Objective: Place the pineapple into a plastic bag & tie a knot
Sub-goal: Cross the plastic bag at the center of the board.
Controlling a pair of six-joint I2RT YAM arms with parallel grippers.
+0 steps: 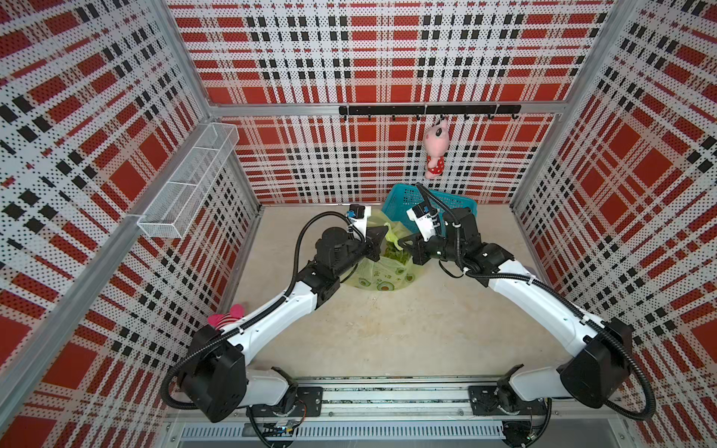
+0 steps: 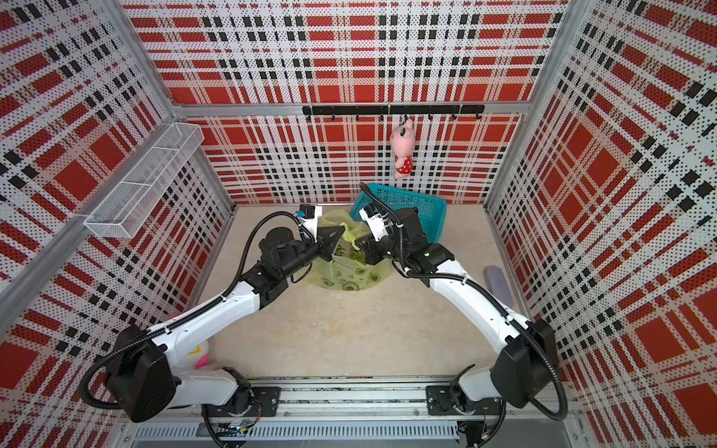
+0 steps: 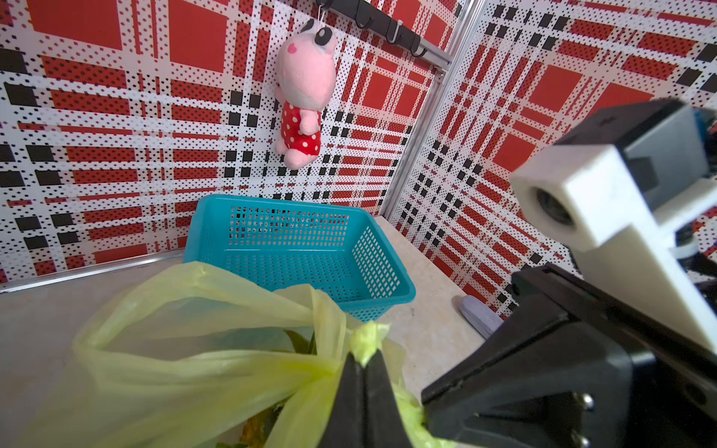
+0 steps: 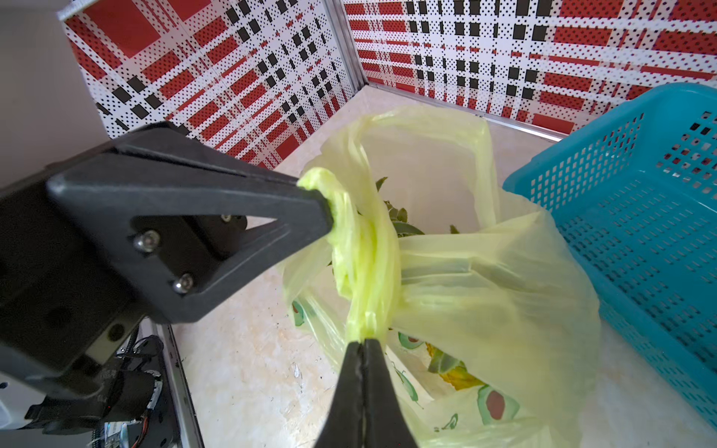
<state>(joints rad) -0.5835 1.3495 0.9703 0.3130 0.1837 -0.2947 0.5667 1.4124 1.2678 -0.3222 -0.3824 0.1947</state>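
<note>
Two handle strips [image 4: 364, 263] of the plastic bag [image 4: 485, 310] are pinched: our left pincer [image 3: 362, 362] and right pincer [image 4: 362, 343] each clamp on one, beside the teal basket [image 4: 640, 232].

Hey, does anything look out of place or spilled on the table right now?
Nothing looks spilled or torn. The plastic bag stands upright, its handle strips pinched by the left gripper and the right gripper, but its mouth gapes with pineapple leaves showing. A pink plush toy lies behind the left arm, by the side wall.
</note>
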